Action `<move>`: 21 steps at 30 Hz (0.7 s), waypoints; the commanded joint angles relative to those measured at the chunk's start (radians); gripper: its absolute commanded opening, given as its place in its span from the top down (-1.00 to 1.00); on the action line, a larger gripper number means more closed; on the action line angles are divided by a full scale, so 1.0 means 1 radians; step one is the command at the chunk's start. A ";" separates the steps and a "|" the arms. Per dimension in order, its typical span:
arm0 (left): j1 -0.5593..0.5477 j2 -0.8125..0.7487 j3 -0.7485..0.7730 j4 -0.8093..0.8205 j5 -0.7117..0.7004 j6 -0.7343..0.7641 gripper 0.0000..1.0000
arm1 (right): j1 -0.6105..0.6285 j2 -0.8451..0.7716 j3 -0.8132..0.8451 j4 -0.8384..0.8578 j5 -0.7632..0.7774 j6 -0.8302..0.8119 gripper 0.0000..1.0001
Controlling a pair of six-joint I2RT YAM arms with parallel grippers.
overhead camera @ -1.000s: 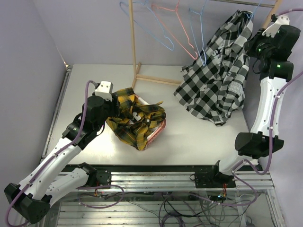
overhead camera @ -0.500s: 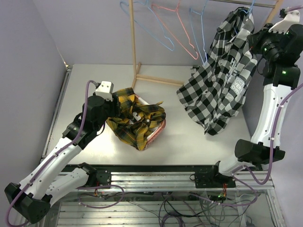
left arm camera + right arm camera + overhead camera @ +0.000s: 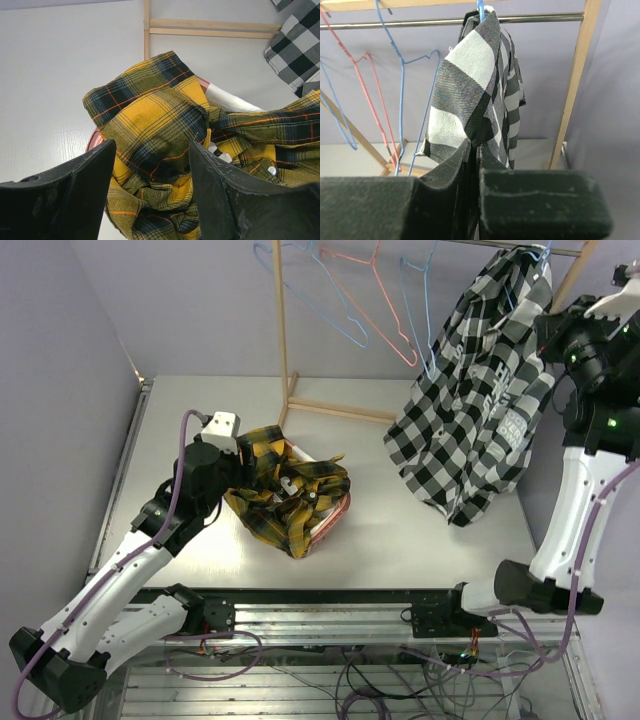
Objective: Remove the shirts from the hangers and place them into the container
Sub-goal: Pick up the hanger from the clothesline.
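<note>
Presently, the top view gives the whole layout. A yellow-and-black plaid button shirt [image 3: 285, 495] is heaped over the salmon-pink lattice plastic basket [image 3: 338, 518] at centre-left of the bench [image 3: 200, 410]. A black-and-white checked button shirt [image 3: 470, 420] hangs at the rack's R end.

The L wrist view shows plainly what the top view barely gives: a white shirt [image 3: 227, 100] under the plaid, and basket rim at the plaid's L edge.

The R wrist view shows the checked shirt's top on a light blue wire hanger [image 3: 480, 7]. Its hook sits over the metal rail [image 3: 420, 21], near the wooden rack pole [image 3: 575, 85]. A pink-red wire hanger [image 3: 381, 107] and a second light blue wire hanger [image 3: 402, 100] hang to the L.

L jaws: wide apart, fingers either side of the plaid heap and close over it, nothing gripped. Contact w/ fabric cannot be told.

R jaws: closed tight on an edge fold of the checked shirt, below its top.

Vs 1 s earlier:
- R arm [image 3: 580, 490] has risen and swung R.
- Checked shirt drawn up w/ it. The lower part still hangs. Whether its low corner touches the bench cannot be told.
- L arm [image 3: 130, 560], plaid heap and basket are unmoved in the top view.
</note>
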 commanded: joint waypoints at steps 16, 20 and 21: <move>0.011 -0.004 0.077 0.206 0.398 0.065 -0.58 | 0.069 -0.800 -0.750 -0.150 -0.011 0.075 1.00; 0.012 0.088 0.191 0.249 0.607 0.052 -0.64 | 0.119 -0.940 -0.868 -0.161 -0.213 0.149 1.00; 0.011 0.109 0.214 0.254 0.645 0.043 -0.64 | 0.123 -0.969 -0.899 -0.161 -0.271 0.171 1.00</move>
